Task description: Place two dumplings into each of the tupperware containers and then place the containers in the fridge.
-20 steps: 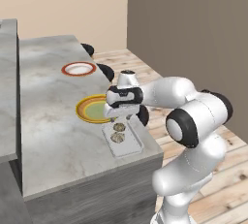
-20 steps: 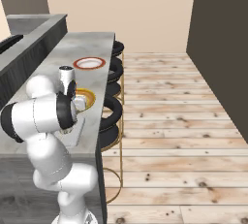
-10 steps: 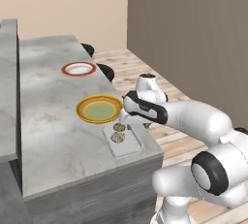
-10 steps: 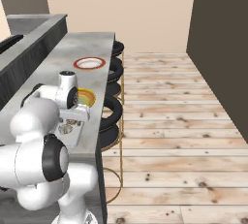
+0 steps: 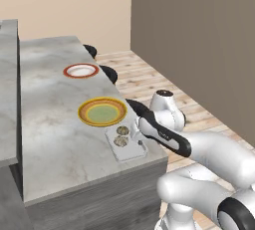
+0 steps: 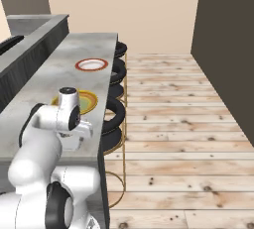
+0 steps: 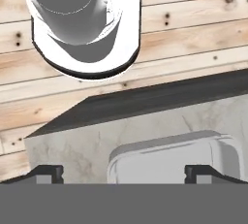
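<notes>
Pale grey and translucent, the shallow rectangular tupperware container (image 5: 126, 143) sits at the right edge of my grey marbled stone bench (image 5: 50, 124), just below centre in the left base view. Two mottled grey-tan dumplings (image 5: 121, 137) lie inside it, one behind the other, touching or nearly so. In the hand view the same container (image 7: 174, 157) fills the lower middle of the frame, its rounded corner and raised rim clear against the bench top (image 7: 72, 150), with the bench's dark edge and pale wooden plank floor (image 7: 193, 39) above it.

My gripper (image 7: 124, 174) is spread wide and holds nothing: the two dark fingertips (image 7: 46, 173) show at the lower left and lower right of the hand view, with the container's near end between them but apart from both. From the left base view my hand (image 5: 142, 124) hangs just right of the container, beside the bench edge.

Up the frame from the container, just beside it, rests the yellow-rimmed green round plate (image 5: 102, 111). Further up, well apart, is the red-rimmed white round plate (image 5: 80, 70). In the right base view black round stools (image 6: 115, 119) line the bench's right side, and my arm covers part of the container.
</notes>
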